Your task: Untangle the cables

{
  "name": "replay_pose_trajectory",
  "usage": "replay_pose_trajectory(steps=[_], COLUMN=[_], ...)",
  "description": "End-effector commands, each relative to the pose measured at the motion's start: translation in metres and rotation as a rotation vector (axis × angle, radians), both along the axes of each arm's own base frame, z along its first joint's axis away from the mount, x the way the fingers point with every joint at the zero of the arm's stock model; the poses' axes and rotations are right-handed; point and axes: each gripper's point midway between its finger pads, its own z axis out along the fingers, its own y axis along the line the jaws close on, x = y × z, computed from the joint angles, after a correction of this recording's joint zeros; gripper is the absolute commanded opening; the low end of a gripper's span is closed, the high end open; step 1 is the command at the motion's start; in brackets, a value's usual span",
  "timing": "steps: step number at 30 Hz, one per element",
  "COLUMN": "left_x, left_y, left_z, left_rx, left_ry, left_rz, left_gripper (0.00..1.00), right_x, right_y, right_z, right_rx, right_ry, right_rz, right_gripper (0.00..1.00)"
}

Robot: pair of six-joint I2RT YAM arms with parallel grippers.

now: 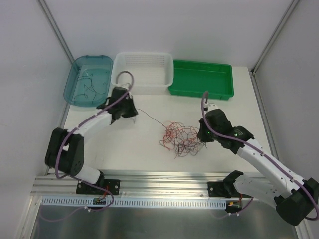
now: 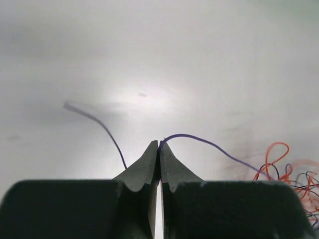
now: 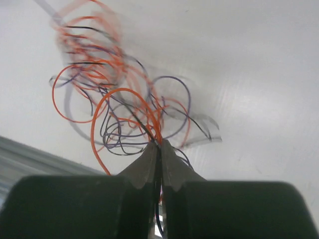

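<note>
Two arms work over a white bench (image 1: 139, 155). The left hand (image 2: 159, 147) is fully closed, its jaws pinching a single purple strand (image 2: 199, 138) at the very tips. The strand arcs away on both sides of the grip and runs rightward to the cables (image 1: 182, 138), a tangle of orange-red, black and dark loops lying near the middle of the bench. The right hand (image 3: 159, 144) is likewise closed, nipping several orange and dark loops at the tangle's right edge. Along the far edge, side by side, stand a teal tray (image 1: 70, 78) holding a few dark strands (image 1: 89, 85), a white basket (image 1: 144, 87) and a green tray (image 1: 199, 92). An aluminium rail (image 1: 164, 178) borders the near edge. Plain white walls (image 1: 174, 25) enclose the cell.
</note>
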Motion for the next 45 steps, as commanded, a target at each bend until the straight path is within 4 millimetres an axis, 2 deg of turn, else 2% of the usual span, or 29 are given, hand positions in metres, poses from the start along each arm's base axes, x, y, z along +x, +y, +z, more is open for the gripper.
replay_pose_trajectory(steps=[1,3,4,6,7,8,10,11,13,16,19,20,21,22,23,24,26,27,28,29,32,35,36,38,39,40,41,42,45], left_x=[0.01,0.004,0.001,-0.006,-0.01,-0.016,-0.023,-0.028,-0.031,-0.039,-0.05,-0.053,-0.054,-0.057,-0.059,-0.062,-0.069,-0.073,-0.08,-0.085,-0.095,-0.106,-0.109,-0.112,-0.115,-0.116,-0.118,-0.121,-0.128], left_y=[0.081,0.112,0.143,0.171,0.183,0.206,0.222,0.233,0.235,0.236,0.242,0.24,0.226,0.214,0.203,0.182,0.159,0.148,0.131,0.124,0.113,0.103,0.102,0.101,0.1,0.099,0.098,0.097,0.094], left_z=[0.059,0.069,0.081,0.092,0.105,0.108,0.127,0.13,0.147,0.157,0.155,0.154,0.154,0.149,0.147,0.144,0.135,0.134,0.132,0.132,0.138,0.15,0.156,0.16,0.163,0.164,0.165,0.166,0.169], left_rx=[-0.092,-0.109,-0.139,-0.185,-0.21,-0.228,-0.239,-0.241,-0.223,-0.194,-0.138,-0.138,-0.183,-0.218,-0.239,-0.241,-0.241,-0.241,-0.257,-0.272,-0.332,-0.361,-0.37,-0.383,-0.389,-0.391,-0.397,-0.403,-0.422], left_ry=[-0.081,-0.078,-0.085,-0.085,-0.118,-0.116,-0.163,-0.163,-0.204,-0.222,-0.226,-0.223,-0.212,-0.191,-0.178,-0.165,-0.144,-0.138,-0.127,-0.12,-0.115,-0.142,-0.159,-0.17,-0.178,-0.18,-0.176,-0.178,-0.178], left_rz=[0.322,0.401,0.478,0.564,0.596,0.663,0.706,0.735,0.72,0.707,0.729,0.717,0.657,0.611,0.564,0.474,0.378,0.334,0.272,0.245,0.224,0.188,0.184,0.18,0.173,0.17,0.169,0.163,0.145], left_gripper=[0.0,0.0,0.0,0.0,0.0,0.0,0.0,0.0,0.0,0.0,0.0,0.0,0.0,0.0,0.0,0.0,0.0,0.0,0.0,0.0,0.0,0.0,0.0,0.0,0.0,0.0,0.0,0.0,0.0], right_x=[0.013,0.016,0.022,0.025,0.027,0.029,0.032,0.032,0.036,0.036,0.034,0.033,0.033,0.034,0.031,0.031,0.03,0.031,0.029,0.031,0.034,0.033,0.034,0.035,0.03,0.032,0.033,0.032,0.038], right_y=[-0.048,-0.065,-0.078,-0.094,-0.108,-0.113,-0.126,-0.122,-0.118,-0.11,-0.115,-0.115,-0.111,-0.104,-0.088,-0.073,-0.055,-0.048,-0.033,-0.027,0.008,0.06,0.083,0.11,0.135,0.147,0.163,0.185,0.225], right_z=[0.016,0.021,0.027,0.036,0.038,0.043,0.046,0.047,0.047,0.043,0.033,0.031,0.031,0.028,0.028,0.031,0.034,0.039,0.047,0.051,0.068,0.088,0.085,0.091,0.083,0.078,0.083,0.071,0.07], right_rx=[-0.053,-0.068,-0.07,-0.076,-0.082,-0.071,-0.055,-0.023,0.009,0.025,-0.018,-0.022,-0.016,-0.005,0.048,0.058,0.057,0.052,0.049,0.038,0.07,0.208,0.228,0.257,0.256,0.25,0.275,0.282,0.373], right_ry=[-0.067,-0.086,-0.1,-0.123,-0.122,-0.13,-0.12,-0.107,-0.092,-0.054,-0.006,0.008,0.018,0.034,0.058,0.044,0.031,0.012,-0.016,-0.031,-0.102,-0.135,-0.125,-0.124,-0.109,-0.107,-0.108,-0.09,-0.09], right_rz=[-0.172,-0.227,-0.282,-0.344,-0.399,-0.421,-0.479,-0.465,-0.453,-0.42,-0.438,-0.436,-0.417,-0.378,-0.305,-0.242,-0.159,-0.13,-0.078,-0.062,0.039,0.184,0.23,0.272,0.322,0.33,0.329,0.351,0.318], right_gripper=[0.02,0.02,0.02,0.02,0.02,0.03,0.03,0.03,0.03,0.03,0.03,0.07,0.13,0.22,0.38,0.43,0.56,0.58,0.6,0.62,0.62,0.62,0.62,0.62,0.62,0.62,0.62,0.62,0.62])
